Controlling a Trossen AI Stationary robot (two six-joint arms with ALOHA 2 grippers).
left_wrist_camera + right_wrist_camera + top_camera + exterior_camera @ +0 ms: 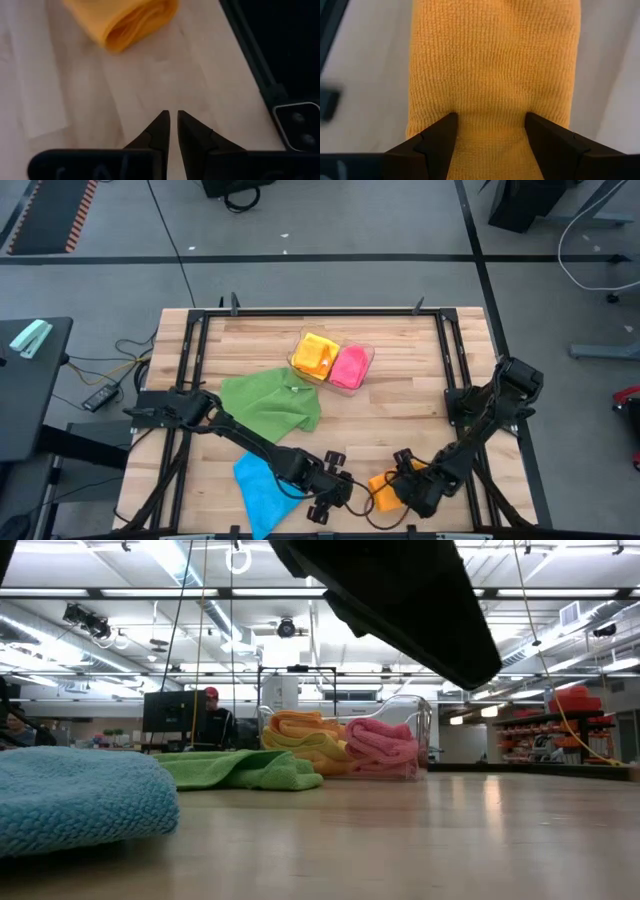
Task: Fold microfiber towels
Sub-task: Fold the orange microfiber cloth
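A folded orange towel (385,492) lies on the table near its front edge, right of centre. My right gripper (490,120) stands open over it, pointing steeply down, one finger on each side of the towel's middle strip (492,75). My left gripper (173,114) hovers just to the left of that towel (125,20), shut, with nothing between its fingers. A blue towel (262,485) lies flat near the front edge on the left. A rumpled green towel (272,400) rests mid-table. My right gripper comes at the orange towel from above with its fingers spread over the towel's top face (490,135). I cannot tell whether the fingertips (451,120) touch the cloth. The towel lies flat on the table, not bunched between the fingers.
A clear plastic tray (365,352) at the far middle holds folded yellow-orange (315,355) and pink (349,367) towels. Dark frame rails (455,370) run along the table's left and right sides. A person (212,715) sits far behind the table.
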